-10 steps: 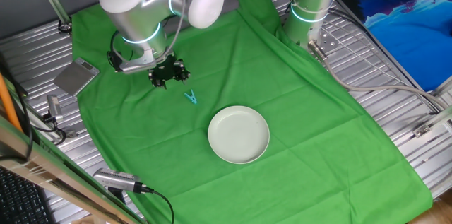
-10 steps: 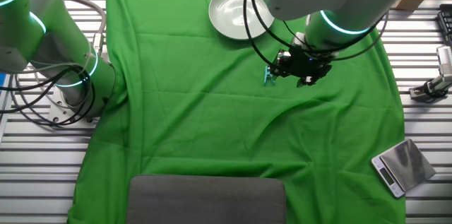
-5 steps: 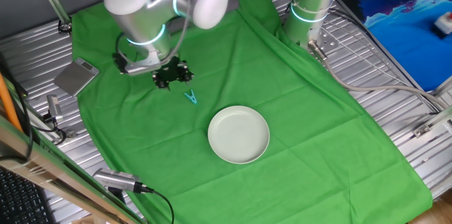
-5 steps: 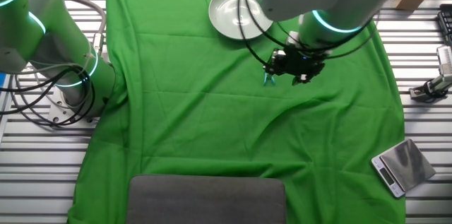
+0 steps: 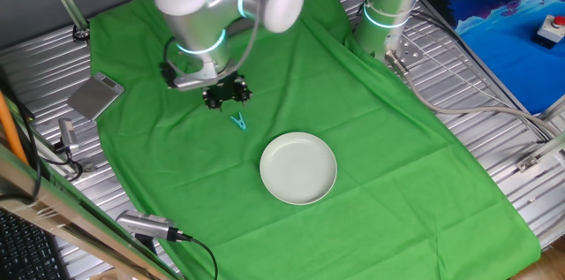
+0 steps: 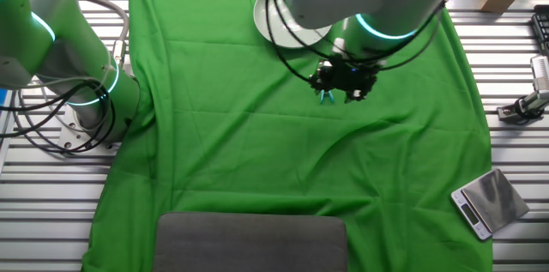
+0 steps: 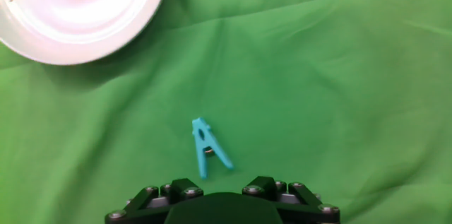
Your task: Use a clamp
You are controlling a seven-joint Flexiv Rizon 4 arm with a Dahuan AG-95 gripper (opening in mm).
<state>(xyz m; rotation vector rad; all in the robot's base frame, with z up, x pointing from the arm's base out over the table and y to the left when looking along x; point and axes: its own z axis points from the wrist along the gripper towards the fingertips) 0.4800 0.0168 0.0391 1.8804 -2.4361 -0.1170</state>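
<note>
The clamp (image 5: 238,122) is a tiny teal clip lying flat on the green cloth, between my gripper and the white round plate (image 5: 298,168). My gripper (image 5: 226,94) hangs just above and behind the clamp, apart from it. In the other fixed view the clamp (image 6: 324,96) peeks out at the lower left of the gripper (image 6: 343,79), and the arm hides part of the plate (image 6: 276,16). In the hand view the clamp (image 7: 207,148) lies just ahead of the gripper (image 7: 219,185), its V-legs toward me, with the plate (image 7: 70,12) at the upper left. The jaws stand apart with nothing between them.
A second robot arm base (image 5: 388,6) stands at the cloth's far edge. A small silver scale (image 5: 94,96) lies off the cloth's left side. A grey pad (image 6: 250,242) lies at one end of the cloth. Metal slats and cables surround the cloth.
My gripper has moved sideways toward the clamp and now hangs nearly over it. The clamp and plate have not moved.
</note>
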